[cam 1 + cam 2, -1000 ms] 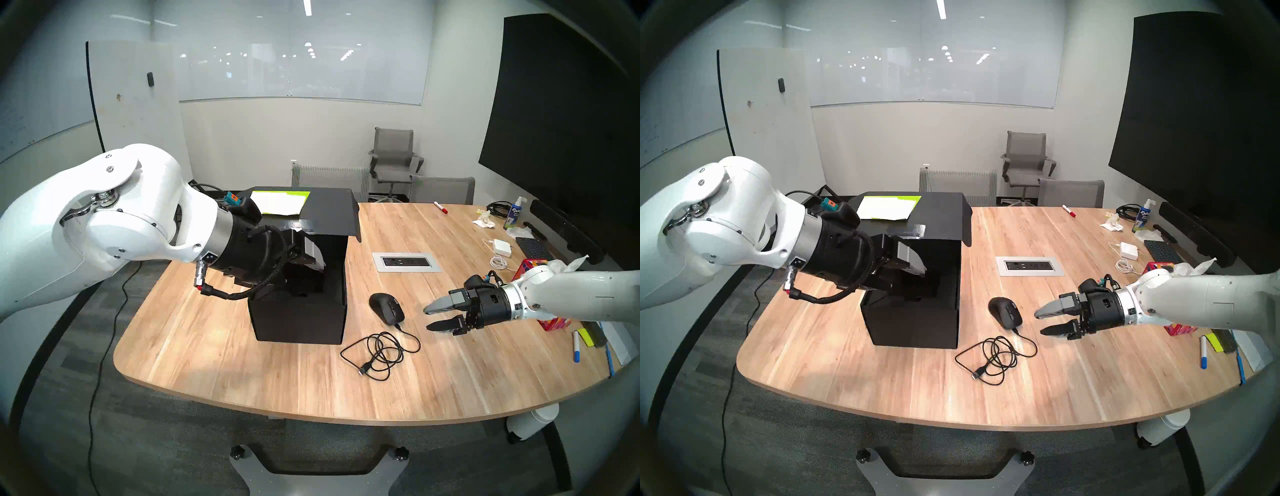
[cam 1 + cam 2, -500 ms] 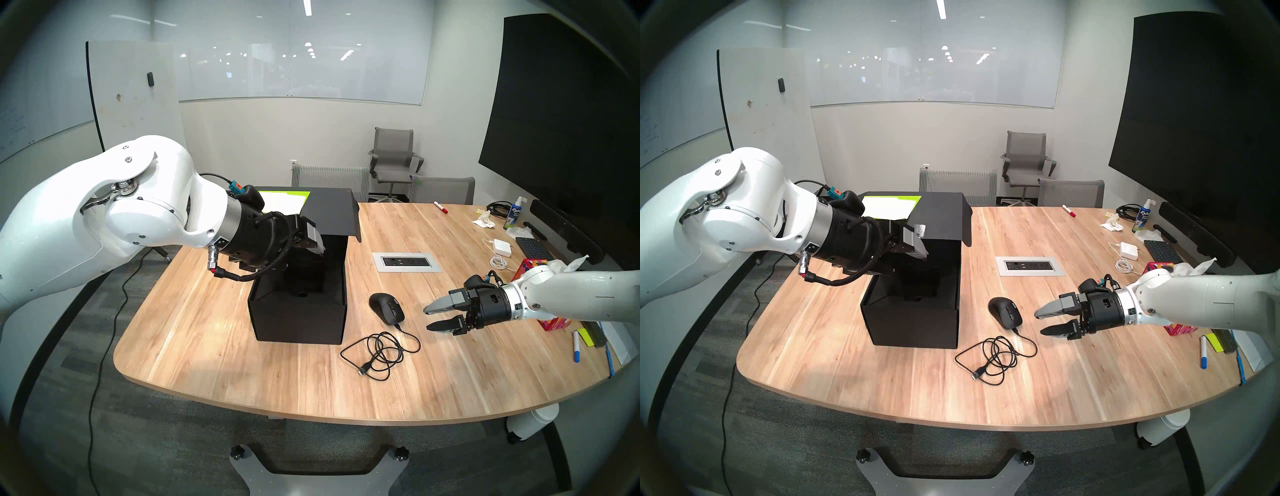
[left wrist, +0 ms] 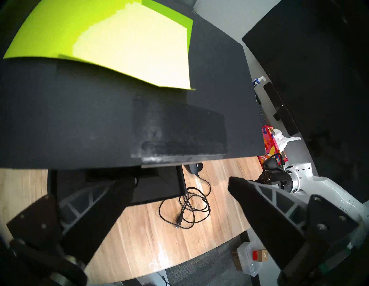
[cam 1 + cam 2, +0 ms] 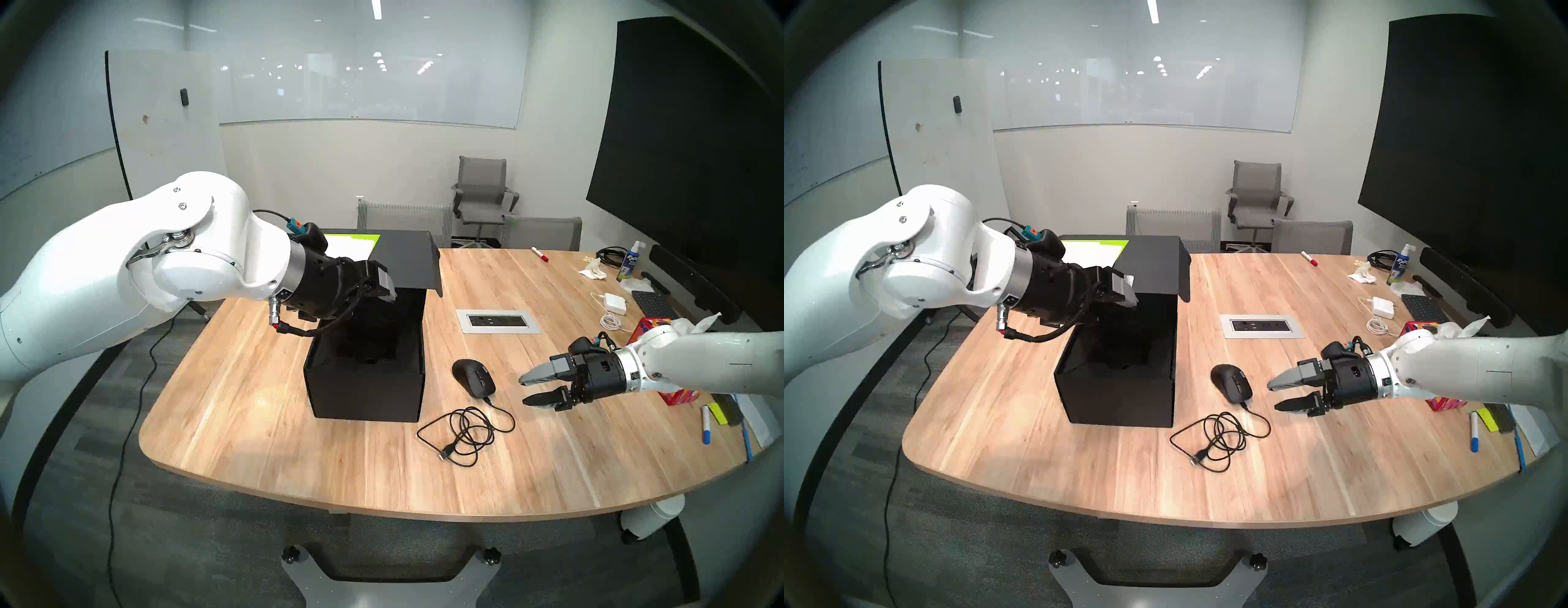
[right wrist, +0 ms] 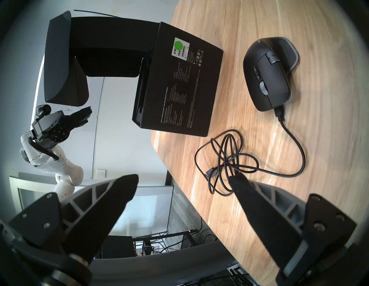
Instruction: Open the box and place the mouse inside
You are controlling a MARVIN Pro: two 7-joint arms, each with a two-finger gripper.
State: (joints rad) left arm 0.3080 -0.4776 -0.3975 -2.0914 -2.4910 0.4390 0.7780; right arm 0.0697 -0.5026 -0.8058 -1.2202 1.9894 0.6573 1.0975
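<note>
The left gripper (image 4: 384,297) is wide, holding nothing, in front of the black box's (image 4: 365,390) raised flap. At the box's 3 o'clock, the wired mouse (image 4: 474,377) lies on the desk (image 4: 254,424) (light, smooth; pinch its sides). The right gripper (image 4: 528,389) is wide too.

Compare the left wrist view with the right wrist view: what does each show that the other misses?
Only the left wrist view shows the yellow-green sticky notes on the box's raised flap, the red tissue box and the right arm.

Only the right wrist view shows the box's printed side with its green-dot label, the whole mouse and the left hand, open, beside the flap.

Both show the box, the coiled cable and the wooden table.
</note>
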